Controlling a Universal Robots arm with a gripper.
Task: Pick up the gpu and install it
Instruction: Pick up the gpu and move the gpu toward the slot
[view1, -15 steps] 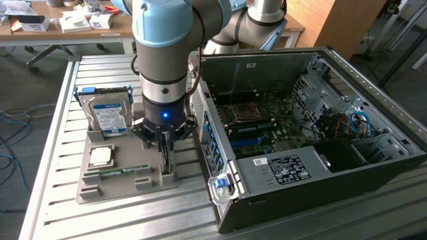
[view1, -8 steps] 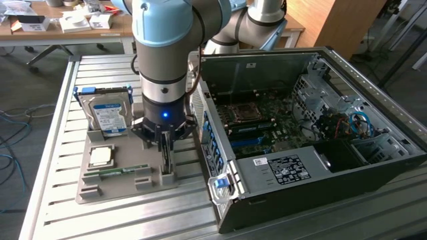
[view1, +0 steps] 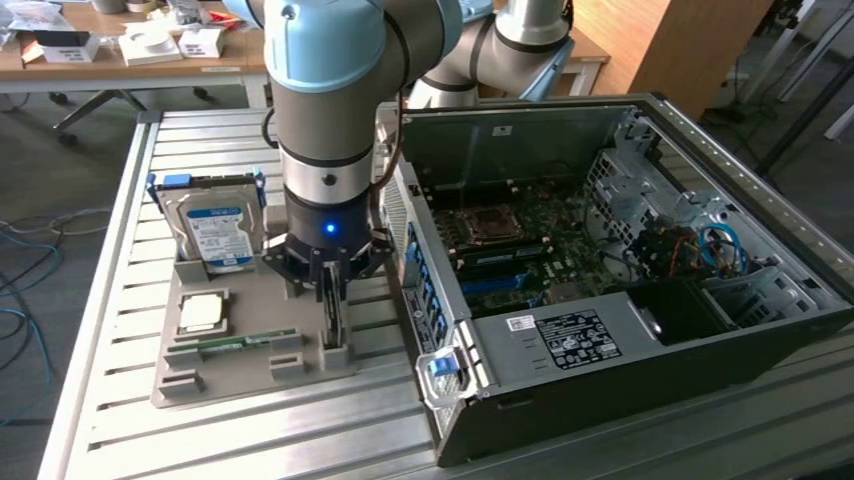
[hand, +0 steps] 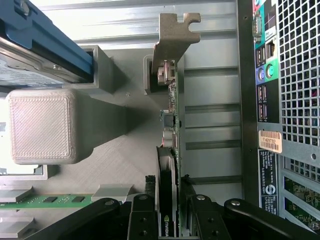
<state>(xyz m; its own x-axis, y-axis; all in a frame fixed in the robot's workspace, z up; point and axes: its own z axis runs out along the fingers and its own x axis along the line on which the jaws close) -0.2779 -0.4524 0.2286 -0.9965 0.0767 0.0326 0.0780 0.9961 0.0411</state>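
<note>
Gripper (view1: 331, 297) of the pale blue and silver robot arm stands low over the grey plastic holder tray (view1: 227, 378) on the slatted metal table (view1: 267, 440). Its two black fingers (hand: 149, 186) are closed on the gpu (hand: 171, 115), a thin flat tan-green circuit card with a silver metal end bracket, one finger pressing on each flat side. The gpu stands on its long edge in a narrow slot at the side of the tray nearest the open black and silver computer case (view1: 601, 250), and its lower edge sits in the slot. In the wrist view the bracket end points away from the gripper, and a black cooler with a green logo lies between the fingers. On the same tray a boxy silver hard drive with a blue-white label (view1: 218, 228) stands upright, a square silver processor chip (view1: 203, 313) lies flat, and a long narrow green RAM stick (view1: 234, 343) lies beside it.
</note>
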